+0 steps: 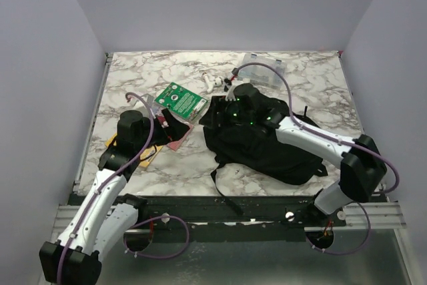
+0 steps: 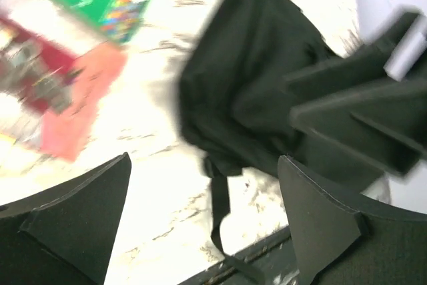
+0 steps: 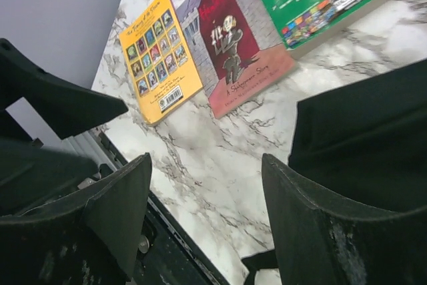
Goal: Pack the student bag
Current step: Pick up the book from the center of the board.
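Note:
The student bag [image 1: 267, 146] is a large black backpack lying at the centre right of the marble table, one strap [image 1: 225, 195] trailing over the front edge. It also shows in the left wrist view [image 2: 253, 85], blurred, and in the right wrist view [image 3: 373, 138]. My right gripper [image 1: 225, 108] is open and empty, above the bag's left end; between its fingers [image 3: 207, 218] only bare table shows. My left gripper [image 1: 163, 125] is open and empty over the books, left of the bag; its jaws [image 2: 203, 218] stand wide apart.
A green book [image 1: 179, 100], a red book [image 1: 177, 139] and a yellow book [image 1: 133, 153] lie left of the bag. A clear plastic box [image 1: 263, 69] and small white items [image 1: 217, 83] sit at the back. The table's dark front rail [image 1: 227, 206] runs below the bag.

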{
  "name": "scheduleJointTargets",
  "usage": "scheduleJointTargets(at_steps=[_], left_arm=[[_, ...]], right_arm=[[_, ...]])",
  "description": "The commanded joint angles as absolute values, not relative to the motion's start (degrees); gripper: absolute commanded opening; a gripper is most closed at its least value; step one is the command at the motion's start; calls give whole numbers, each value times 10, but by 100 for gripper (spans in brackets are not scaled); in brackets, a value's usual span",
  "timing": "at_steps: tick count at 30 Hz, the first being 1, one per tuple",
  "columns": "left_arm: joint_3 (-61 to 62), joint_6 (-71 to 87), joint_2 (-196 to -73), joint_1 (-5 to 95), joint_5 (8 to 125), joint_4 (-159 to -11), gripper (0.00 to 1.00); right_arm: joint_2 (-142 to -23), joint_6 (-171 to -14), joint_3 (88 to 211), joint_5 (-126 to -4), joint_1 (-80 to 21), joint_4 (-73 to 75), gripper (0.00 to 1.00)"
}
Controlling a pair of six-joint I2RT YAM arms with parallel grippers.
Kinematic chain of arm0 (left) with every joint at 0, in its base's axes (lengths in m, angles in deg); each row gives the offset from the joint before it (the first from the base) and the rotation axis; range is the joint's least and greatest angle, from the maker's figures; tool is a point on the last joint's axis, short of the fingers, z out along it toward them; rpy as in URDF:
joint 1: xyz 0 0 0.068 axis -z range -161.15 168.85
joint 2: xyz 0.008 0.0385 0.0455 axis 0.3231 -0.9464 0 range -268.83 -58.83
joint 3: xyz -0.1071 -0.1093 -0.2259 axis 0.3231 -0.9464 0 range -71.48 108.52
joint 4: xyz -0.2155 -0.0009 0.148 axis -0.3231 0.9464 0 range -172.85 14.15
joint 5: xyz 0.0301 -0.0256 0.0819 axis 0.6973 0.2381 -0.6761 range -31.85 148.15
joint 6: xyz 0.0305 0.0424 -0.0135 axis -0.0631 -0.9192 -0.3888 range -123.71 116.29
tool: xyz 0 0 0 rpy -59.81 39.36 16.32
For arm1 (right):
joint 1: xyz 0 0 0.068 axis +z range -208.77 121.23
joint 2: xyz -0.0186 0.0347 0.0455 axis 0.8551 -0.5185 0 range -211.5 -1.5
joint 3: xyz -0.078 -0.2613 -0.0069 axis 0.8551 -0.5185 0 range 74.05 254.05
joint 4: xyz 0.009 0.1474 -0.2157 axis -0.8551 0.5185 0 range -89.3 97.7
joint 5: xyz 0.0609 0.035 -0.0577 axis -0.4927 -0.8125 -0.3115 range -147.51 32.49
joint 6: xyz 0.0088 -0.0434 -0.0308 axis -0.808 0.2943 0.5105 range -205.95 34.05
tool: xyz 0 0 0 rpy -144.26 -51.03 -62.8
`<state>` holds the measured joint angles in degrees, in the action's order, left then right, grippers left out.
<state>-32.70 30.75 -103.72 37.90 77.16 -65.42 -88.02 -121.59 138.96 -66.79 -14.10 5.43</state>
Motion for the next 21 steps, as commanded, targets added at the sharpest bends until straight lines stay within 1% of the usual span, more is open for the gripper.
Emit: scheduleJointTargets(at_steps=[1, 3, 5, 9, 13, 15, 17, 19, 21], left_arm=[[-399, 472, -1013, 300, 647, -562, 94], [-440, 559, -1012, 290, 649, -620, 95], [-450, 608, -1015, 286, 659, -665, 95], [-454, 616, -1015, 286, 649, -671, 96], [-494, 597, -1015, 286, 610, -709, 96], [-513, 583, -1033, 286, 615, -755, 96], [-510, 576, -1061, 283, 616, -755, 95], [-512, 578, -1087, 282, 612, -757, 92], [-518, 579, -1106, 281, 611, -775, 86]], right_arm=[[-948, -1243, 1434, -661, -104, -13, 70], [-971, -1246, 1448, -665, -94, -9, 71], [-992, -1247, 1466, -676, -92, -2, 71], [-1038, -1247, 1502, -685, -92, 6, 71], [-1072, -1272, 1508, -677, -92, -16, 70], [-1089, -1297, 1498, -669, -95, -46, 70], [-1109, -1313, 1508, -658, -97, -43, 69], [-1120, -1325, 1509, -641, -100, -39, 68], [-1130, -1343, 1501, -640, -109, -44, 67]])
